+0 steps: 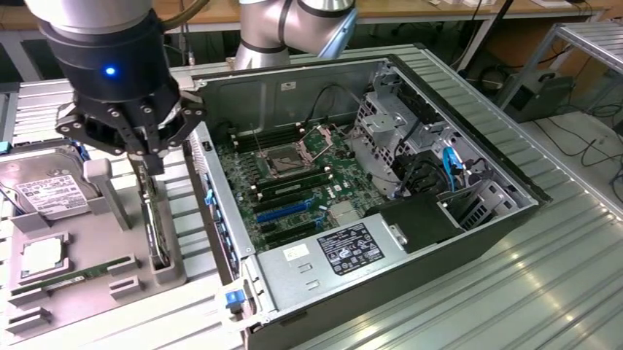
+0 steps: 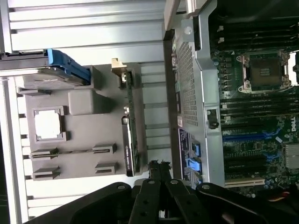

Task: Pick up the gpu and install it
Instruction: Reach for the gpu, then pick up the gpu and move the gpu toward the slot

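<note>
The gripper (image 1: pixel 146 162) hangs over the grey fixture tray (image 1: pixel 87 295), above its edge nearest the open computer case (image 1: pixel 486 235). Its 2 fingers point down and are drawn together at the tips, with nothing between them.

The gpu (image 1: pixel 154 219) is not yet picked up. It stands on its long edge in a slot along that same case-side edge of the tray. In the wrist view the gpu (image 2: pixel 130 140) reads as a thin dark strip with its pale bracket (image 2: pixel 119 69) at one end. There the gripper (image 2: pixel 159 164) sits near the card's other end and slightly off its line, toward the side of the tray that faces the case. Also on the tray, further from the case, are a hard drive (image 1: pixel 49 195), a processor (image 1: pixel 41 257) and a memory stick (image 1: pixel 78 275).

In my judgement, 3 things could go wrong from here:

1. With the fingers together, a descent would land the tips on the card's top edge instead of straddling it, which could stress the board.
2. A grip taken near 1 end would let the card tilt in the tray slot and jam there.
3. The case wall is just beside the tray, so a sideways correction risks a knock against it.
</note>
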Action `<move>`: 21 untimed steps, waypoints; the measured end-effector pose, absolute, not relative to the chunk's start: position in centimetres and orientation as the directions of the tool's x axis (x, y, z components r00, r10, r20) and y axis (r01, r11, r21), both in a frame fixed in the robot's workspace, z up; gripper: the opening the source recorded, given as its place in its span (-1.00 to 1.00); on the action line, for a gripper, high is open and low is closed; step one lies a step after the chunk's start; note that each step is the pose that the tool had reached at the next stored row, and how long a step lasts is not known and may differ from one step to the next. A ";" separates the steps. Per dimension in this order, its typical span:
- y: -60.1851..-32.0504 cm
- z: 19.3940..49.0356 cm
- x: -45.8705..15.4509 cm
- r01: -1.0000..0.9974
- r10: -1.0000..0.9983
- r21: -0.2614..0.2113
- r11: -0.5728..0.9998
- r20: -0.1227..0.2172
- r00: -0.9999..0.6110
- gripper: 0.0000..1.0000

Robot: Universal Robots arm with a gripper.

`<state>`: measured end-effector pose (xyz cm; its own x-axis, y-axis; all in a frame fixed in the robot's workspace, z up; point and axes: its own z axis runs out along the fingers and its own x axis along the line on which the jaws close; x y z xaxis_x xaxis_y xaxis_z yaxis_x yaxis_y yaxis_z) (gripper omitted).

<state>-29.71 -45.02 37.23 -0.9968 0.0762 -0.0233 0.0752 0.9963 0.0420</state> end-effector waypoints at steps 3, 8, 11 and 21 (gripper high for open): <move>-45.1 36.8 -31.1 0.075 0.076 0.041 0.996 -0.023 -0.997 -0.79; -45.0 36.2 -32.7 0.075 0.076 0.042 0.996 -0.023 -0.997 -0.79; -45.0 36.2 -32.7 0.075 0.076 0.042 0.996 -0.023 -0.997 -0.79; -45.0 36.1 -32.7 0.075 0.076 0.042 0.996 -0.023 -0.997 -0.79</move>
